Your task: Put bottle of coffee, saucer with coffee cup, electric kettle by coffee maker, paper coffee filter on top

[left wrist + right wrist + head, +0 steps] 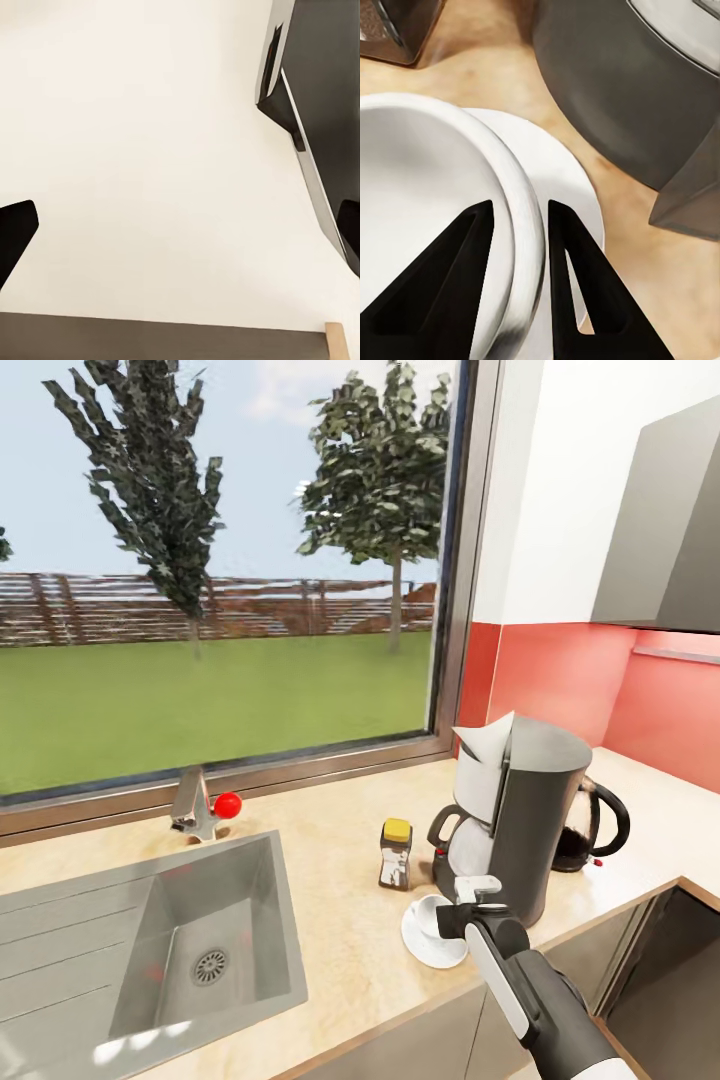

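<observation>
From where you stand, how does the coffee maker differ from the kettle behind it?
The coffee maker is the taller, with an opaque dark grey cylindrical body; the electric kettle is shorter, rounder clear glass with dark liquid showing through. The coffee maker carries a paper coffee filter on top; the kettle's top is hidden behind it. The kettle has a black loop handle. Both stand upright on the kitchen countertop.

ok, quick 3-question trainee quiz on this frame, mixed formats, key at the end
1. True or false: the coffee cup sits on the saucer.
2. What lies on top of the coffee maker? A) yellow cap B) paper coffee filter C) nothing
3. Fill in: the right gripper has its jaws astride the cup's ____.

Key:
1. True.
2. B.
3. Rim; one jaw inside the cup, one outside. Whether they press the wall cannot be told.
</observation>
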